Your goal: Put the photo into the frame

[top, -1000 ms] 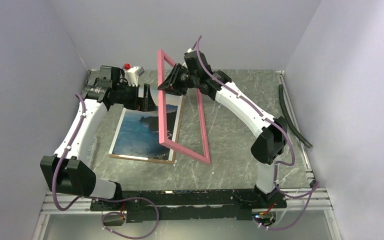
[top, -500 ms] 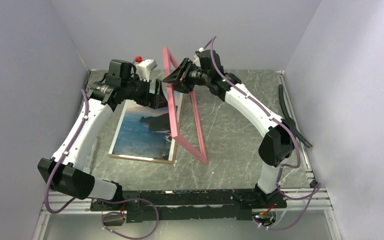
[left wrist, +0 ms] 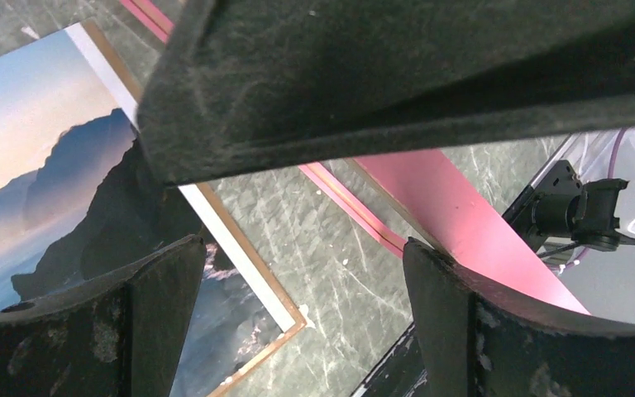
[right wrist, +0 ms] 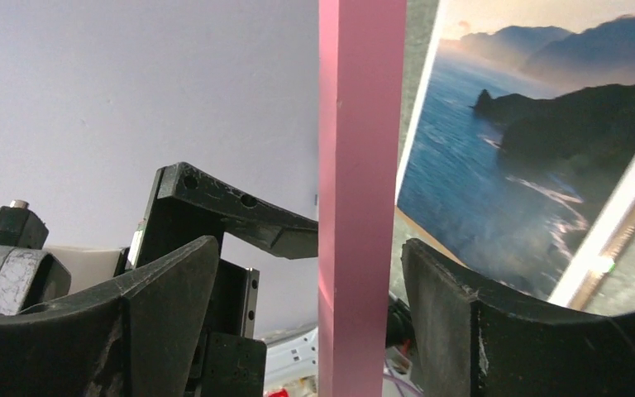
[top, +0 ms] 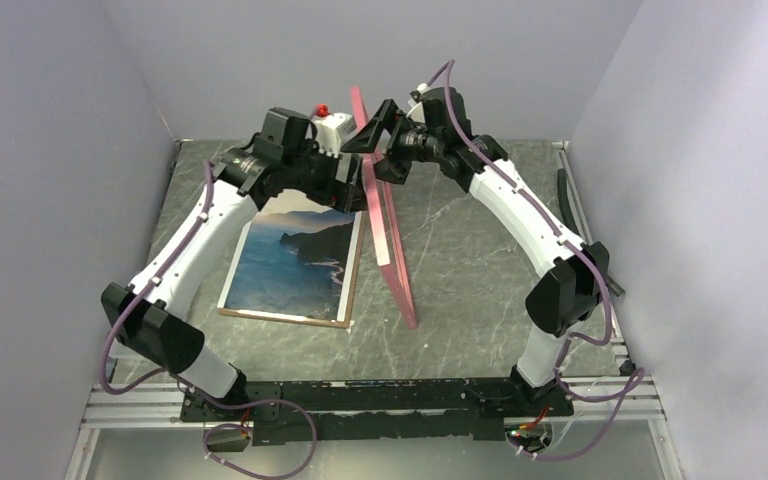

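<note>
Now I see the frame [top: 382, 225] standing on its edge, almost upright, just to the right of the photo [top: 290, 262]. From the top camera it is nearly edge-on, a thin pink strip running from the far side toward me. Its near lower corner seems to rest on the table [top: 480, 250], though I cannot tell this for sure.

The photo lies flat with the picture side up, on a brown board [top: 280, 317] that shows as a thin border at its near edge. It is outside the frame.

The right gripper [right wrist: 310, 244] is at the top bar of the frame. In my right wrist view the pink bar passes between the two fingers. The finger on the right of that view is against the bar or just beside it, and the other finger stands clearly apart from it. So this gripper is released around the bar and does not clamp it.

The left gripper [left wrist: 302, 256] is near the far end of the photo, close to the frame on its left side. Its fingers are spread wide and hold nothing. Between them I see the table, a corner of the photo and board, and a pink bar of the frame behind.
</note>
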Controlling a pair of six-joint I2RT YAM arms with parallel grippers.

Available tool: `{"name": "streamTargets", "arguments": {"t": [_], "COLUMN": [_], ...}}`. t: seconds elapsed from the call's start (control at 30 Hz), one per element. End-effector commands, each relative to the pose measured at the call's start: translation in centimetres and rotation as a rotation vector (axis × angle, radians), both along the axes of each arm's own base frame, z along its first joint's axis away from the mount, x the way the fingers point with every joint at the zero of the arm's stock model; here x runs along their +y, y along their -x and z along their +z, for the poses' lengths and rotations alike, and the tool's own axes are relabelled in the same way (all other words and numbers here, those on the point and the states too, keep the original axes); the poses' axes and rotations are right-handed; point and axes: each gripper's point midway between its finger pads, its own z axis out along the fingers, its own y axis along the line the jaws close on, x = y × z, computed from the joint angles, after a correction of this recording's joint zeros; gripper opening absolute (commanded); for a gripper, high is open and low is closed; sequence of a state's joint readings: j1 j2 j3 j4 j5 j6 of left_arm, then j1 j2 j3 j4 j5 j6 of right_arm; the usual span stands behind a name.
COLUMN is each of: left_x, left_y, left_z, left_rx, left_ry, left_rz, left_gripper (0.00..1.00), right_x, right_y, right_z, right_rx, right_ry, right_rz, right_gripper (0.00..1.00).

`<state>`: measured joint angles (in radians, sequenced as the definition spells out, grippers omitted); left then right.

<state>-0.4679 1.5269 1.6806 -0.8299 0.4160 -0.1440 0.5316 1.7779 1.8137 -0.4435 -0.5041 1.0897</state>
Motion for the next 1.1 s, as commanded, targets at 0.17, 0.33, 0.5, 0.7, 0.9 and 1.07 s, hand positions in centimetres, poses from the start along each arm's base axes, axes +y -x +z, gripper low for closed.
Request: {"name": "streamTargets", "arguments": {"t": [0.17, 0.33, 0.5, 0.7, 0.9, 1.07], "left_x": [-4.3, -6.2, -8.2, -10.4, -10.1, -7.7], "left_y": [-1.2, -1.2, -1.1, -1.7, -1.2, -0.6], "left_z": [2.0, 2.1, 1.9, 2.0, 1.8, 2.0], "left_rx": [-0.093, -0.108, -0.131, -0.140, -0.137, -0.129], "left_ry": [0.002, -0.006, -0.026, -0.019, -0.021, -0.056], "left_rz": [-0.034, -0.059, -0.092, -0.116, -0.115, -0.092], "left_gripper": [0.95, 0.95, 0.95, 0.95, 0.95, 0.95], "right_x": [-6.3, -8.9, -10.6, -12.0, -13.7, -15.8], "right_y": [1.5, 1.3, 1.6, 1.8, 1.6, 1.2], "right_z": [2.6, 2.8, 2.1, 0.8, -0.3, -0.4], "right_rx": [-0.122, -0.172, -0.187, -0.178, -0.160, -0.160], "right_ry": [0.167, 0.332, 0.447, 0.512, 0.560, 0.628], "right_rz": [0.032, 0.019, 0.025, 0.013, -0.014, -0.060], "right_gripper": [0.89, 0.85, 0.83, 0.83, 0.72, 0.64]}}
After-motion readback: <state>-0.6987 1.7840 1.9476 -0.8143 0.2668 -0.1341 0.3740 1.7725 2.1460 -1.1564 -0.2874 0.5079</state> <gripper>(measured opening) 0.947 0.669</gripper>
